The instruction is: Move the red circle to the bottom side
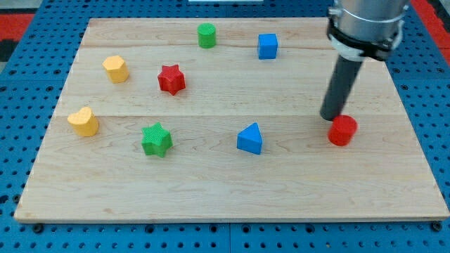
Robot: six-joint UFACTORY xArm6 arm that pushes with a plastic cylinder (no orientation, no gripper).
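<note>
Worktop (211, 204), left to right: yellow blocks, green star (157, 138), blue triangle (250, 138) idle; red circle (342, 130) right of centre, my tip (330, 117) touching its upper-left edge, seemingly placed to shove it bottomward; no claw fitted.

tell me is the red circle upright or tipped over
Upright: the red circle stands on its flat base on the board, round top face up. My tip sits at its upper-left edge.

A small red circle (342, 131), a squat cylinder standing upright on its flat base, sits on the wooden tabletop near the right edge, roughly midway between top and bottom edges.
</note>
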